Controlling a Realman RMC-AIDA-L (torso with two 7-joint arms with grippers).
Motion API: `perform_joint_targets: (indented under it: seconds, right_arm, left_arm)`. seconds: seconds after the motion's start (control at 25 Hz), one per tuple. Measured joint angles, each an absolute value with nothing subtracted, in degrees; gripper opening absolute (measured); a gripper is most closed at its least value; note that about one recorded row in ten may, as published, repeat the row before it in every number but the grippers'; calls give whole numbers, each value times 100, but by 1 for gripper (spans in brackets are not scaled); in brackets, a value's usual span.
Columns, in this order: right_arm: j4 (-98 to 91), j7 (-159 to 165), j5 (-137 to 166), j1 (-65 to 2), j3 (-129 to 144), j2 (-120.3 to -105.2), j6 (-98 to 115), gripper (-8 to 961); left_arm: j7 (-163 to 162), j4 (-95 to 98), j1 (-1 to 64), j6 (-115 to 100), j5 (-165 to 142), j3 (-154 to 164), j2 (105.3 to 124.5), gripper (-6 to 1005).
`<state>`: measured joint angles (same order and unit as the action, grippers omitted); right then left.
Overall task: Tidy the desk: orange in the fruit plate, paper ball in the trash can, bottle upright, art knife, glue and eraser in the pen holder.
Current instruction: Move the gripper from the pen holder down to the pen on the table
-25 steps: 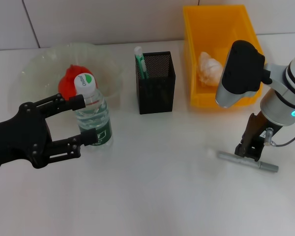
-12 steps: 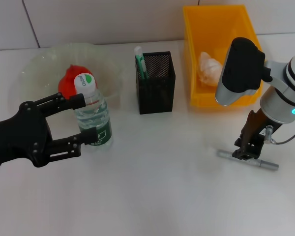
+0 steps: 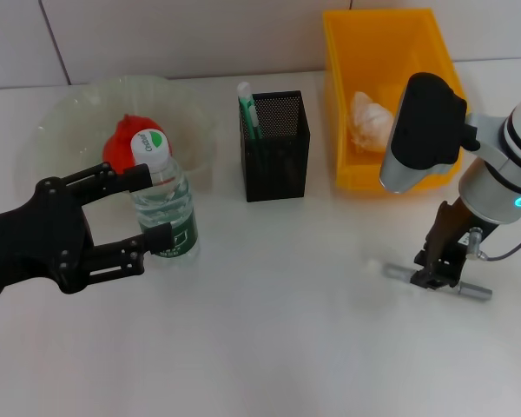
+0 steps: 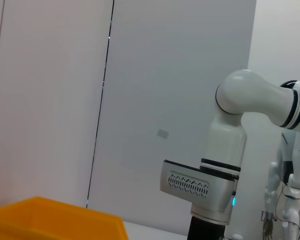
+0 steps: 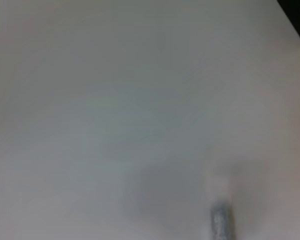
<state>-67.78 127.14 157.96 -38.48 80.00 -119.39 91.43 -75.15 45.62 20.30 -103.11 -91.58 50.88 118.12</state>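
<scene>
Though nearly all else looks settled, leaves one thing loose on the counter (image 3: 286, 347): the art knife (image 3: 474, 294). Lies flat, well right of the pen holder (image 3: 275, 146) and nearer the robot. Runs its long axis roughly side to side, with the far-right end angled slightly toward the robot. Looks like a slim grey metal rod, dull and round-ended; shows only as a blurred grey tip (image 5: 222, 225) in the right wrist view.

Sits directly beneath the right gripper (image 3: 436, 276), which is planted at mid-length and crosswise to that axis. Cannot tell whether the jaws are clamped on the knife or merely straddling it. Belongs plainly to the right arm, being far nearer. Probably calls for a lift, a carry toward the pen holder, and a tilt to bring the rod upright before dropping it in.

Left of the pen holder, the left gripper (image 3: 154, 211), jaws spread wide near the upright bottle (image 3: 167, 204). Beyond it, the orange (image 3: 122, 143) in the fruit plate (image 3: 69, 104). Right of the pen holder, the paper ball (image 3: 371, 120) in the yellow trash can (image 3: 391, 35). Inside the pen holder, a green-and-white stick (image 3: 247, 109), likely the glue.
</scene>
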Motion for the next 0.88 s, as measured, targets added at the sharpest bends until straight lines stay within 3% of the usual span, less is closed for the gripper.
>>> perform_joint_targets:
  seconds: [0.88]
  right_arm:
    - [-6673,12713,15772,-3840,8042,-11945,9121,240]
  left_arm:
    - [-7507,4552,2037,-10309,-9158,5080,11812,806]
